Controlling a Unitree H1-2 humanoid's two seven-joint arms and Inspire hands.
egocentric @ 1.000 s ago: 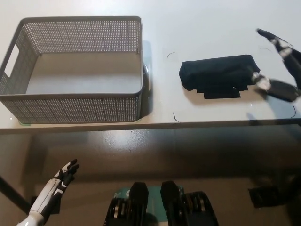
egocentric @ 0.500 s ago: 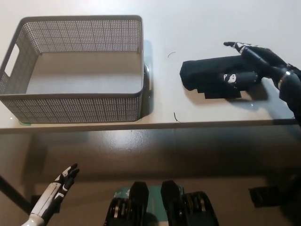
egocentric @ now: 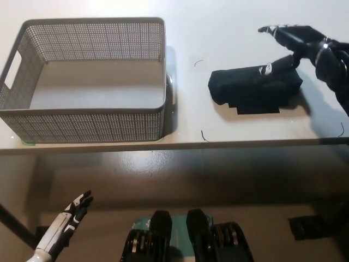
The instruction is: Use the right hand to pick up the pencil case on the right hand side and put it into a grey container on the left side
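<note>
**One loose reach away from a fumble**

Black right hand [egocentric: 297, 46] hovers with fingers spread, holding nothing, over the far right end of the pencil case [egocentric: 253, 84], which lies on the table [egocentric: 229, 33] well apart from the grey container [egocentric: 87, 123]. Closing this far off-centre could tip or drop it. White left hand [egocentric: 73, 213] rests low, open.

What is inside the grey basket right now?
Nothing shows inside the grey basket: only its bare floor. The near wall hides a strip of the floor. The black pencil case lies outside it.
</note>
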